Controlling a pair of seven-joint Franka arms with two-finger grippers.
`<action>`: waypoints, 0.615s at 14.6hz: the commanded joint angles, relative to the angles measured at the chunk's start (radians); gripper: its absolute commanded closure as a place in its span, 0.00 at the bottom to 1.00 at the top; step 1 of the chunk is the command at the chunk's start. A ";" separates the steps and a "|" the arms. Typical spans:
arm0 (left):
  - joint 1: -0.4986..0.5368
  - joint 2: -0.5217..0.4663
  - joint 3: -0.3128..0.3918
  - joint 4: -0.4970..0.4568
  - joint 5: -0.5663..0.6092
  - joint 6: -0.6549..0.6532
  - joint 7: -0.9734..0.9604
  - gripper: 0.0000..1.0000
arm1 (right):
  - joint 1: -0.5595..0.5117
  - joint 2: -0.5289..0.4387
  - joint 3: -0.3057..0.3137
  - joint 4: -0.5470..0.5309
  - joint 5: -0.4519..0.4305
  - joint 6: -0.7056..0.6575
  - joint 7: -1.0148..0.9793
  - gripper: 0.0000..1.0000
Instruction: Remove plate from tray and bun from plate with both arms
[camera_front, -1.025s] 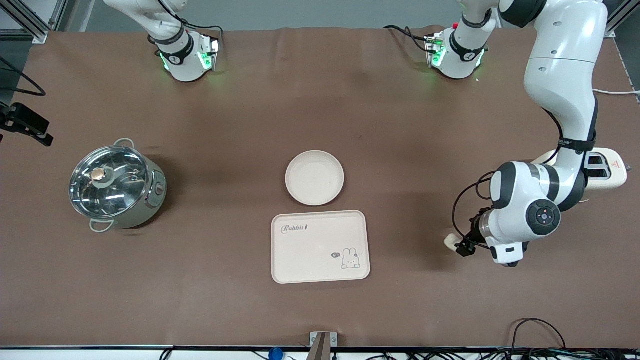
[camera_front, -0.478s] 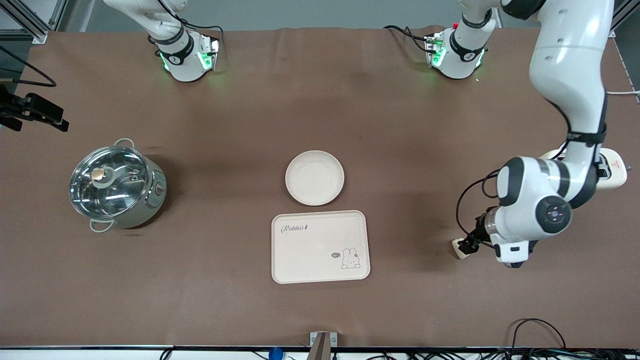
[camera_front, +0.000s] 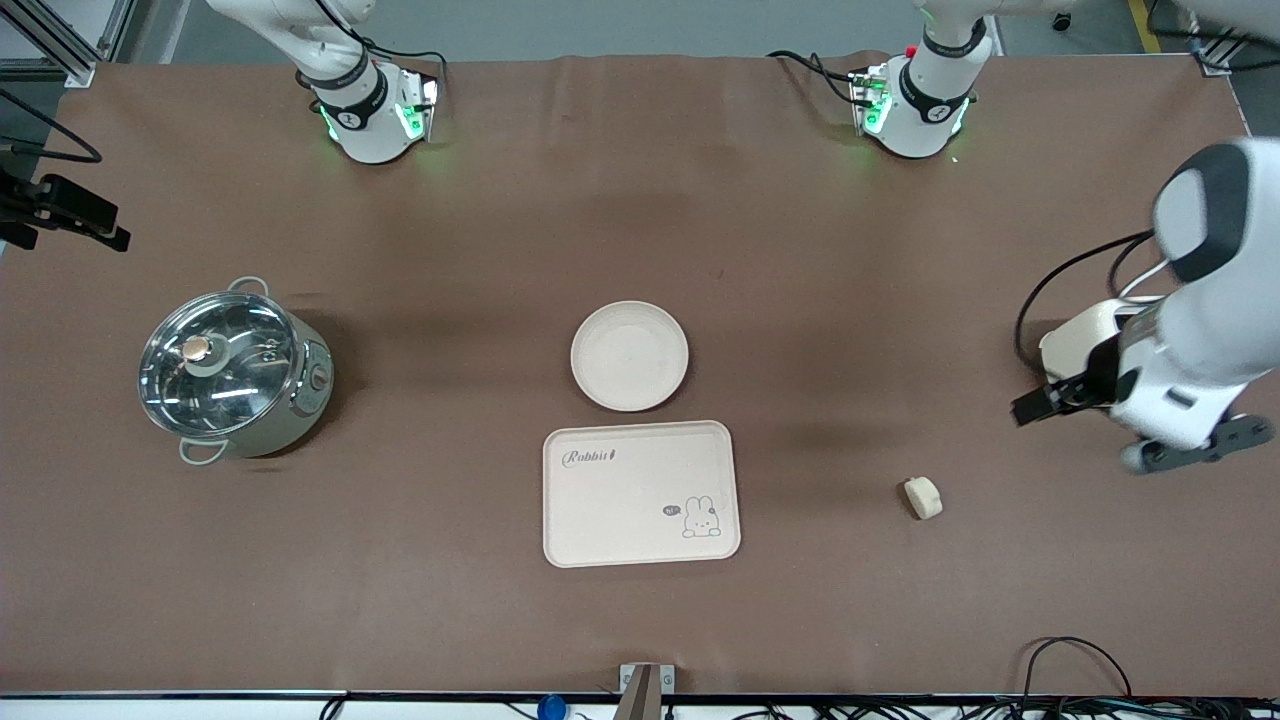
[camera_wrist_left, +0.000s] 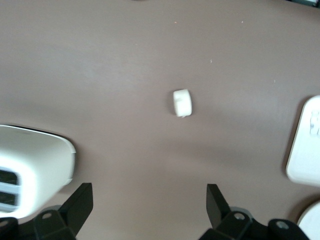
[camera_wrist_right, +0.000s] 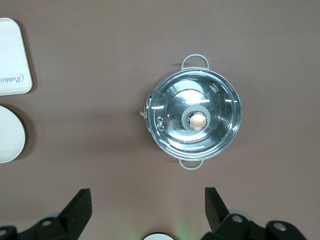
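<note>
Brown table; left gripper raised, open.

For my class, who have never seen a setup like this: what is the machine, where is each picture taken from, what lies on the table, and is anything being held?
Two white robot arms stand at a brown table. One picture looks down from across the table; the other two come from cameras on the arms' wrists. On the table lie a round plate, a rabbit tray nearer the camera, a lidded steel pot, a white toaster and a small bun. The left gripper hangs open over the table beside the toaster, holding nothing. The right gripper waits open high above the pot, also holding nothing.
</note>
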 joint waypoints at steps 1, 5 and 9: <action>0.007 -0.111 -0.012 -0.017 0.015 -0.072 0.087 0.00 | -0.002 -0.021 -0.004 -0.022 0.019 -0.001 -0.004 0.00; 0.005 -0.237 -0.038 -0.029 -0.002 -0.218 0.096 0.00 | 0.001 -0.021 -0.018 -0.023 0.034 -0.001 -0.006 0.00; -0.019 -0.384 -0.029 -0.156 -0.019 -0.220 0.140 0.00 | 0.004 -0.024 -0.019 -0.023 0.034 -0.001 -0.006 0.00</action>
